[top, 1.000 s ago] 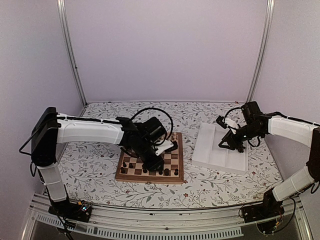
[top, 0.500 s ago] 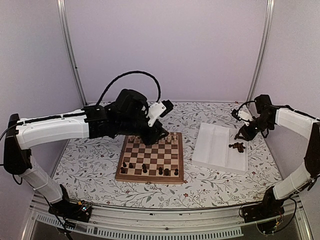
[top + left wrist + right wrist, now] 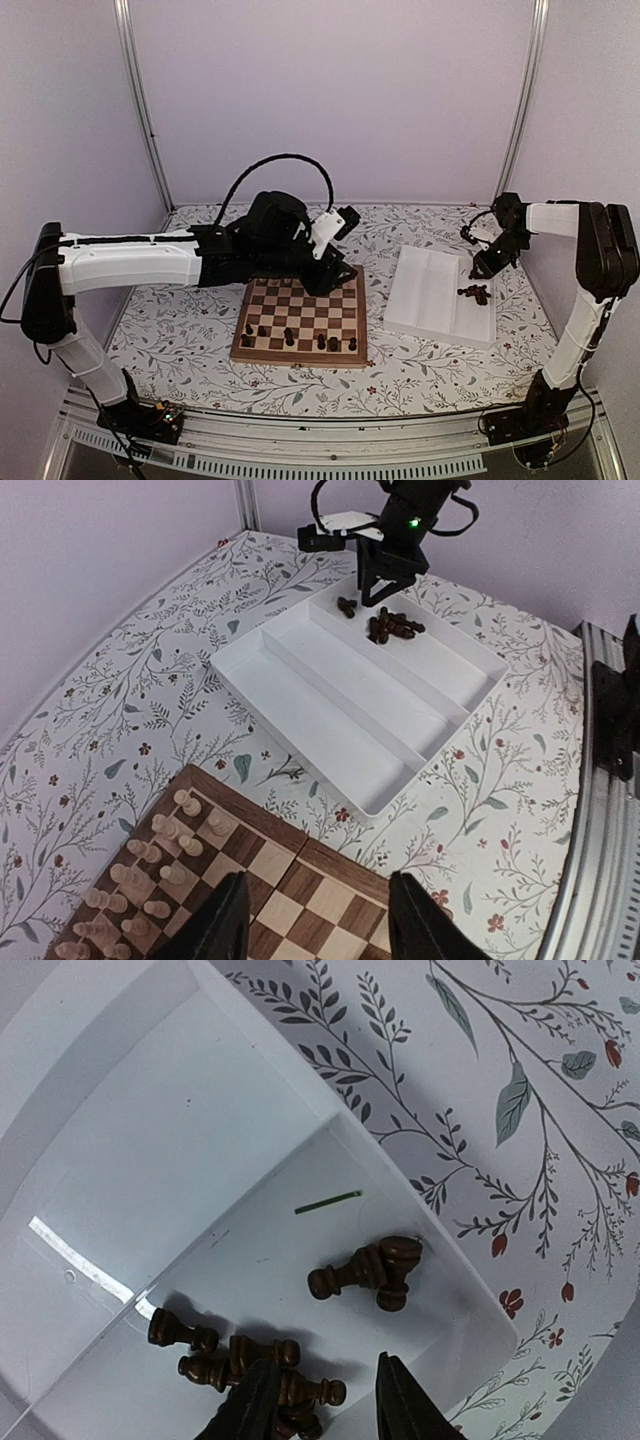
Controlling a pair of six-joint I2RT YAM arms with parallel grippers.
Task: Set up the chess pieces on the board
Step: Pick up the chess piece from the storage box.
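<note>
Chess pieces (image 3: 350,1272), dark turned wood, lie in the smooth white tray (image 3: 150,1160).

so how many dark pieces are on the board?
7 dark pieces visible from the top, along the board's near rows: three by the left corner, one left of centre, three toward the right. The left arm may hide more.

desk (image 3: 180,330): floral cloth, leafy sprigs, small red blooms | white ridged tray (image 3: 330,695): right side of desk, set askew | pale cream chessmen (image 3: 150,870): upright, two rows | green sliver (image 3: 327,1201): lying flat inside tray
</note>
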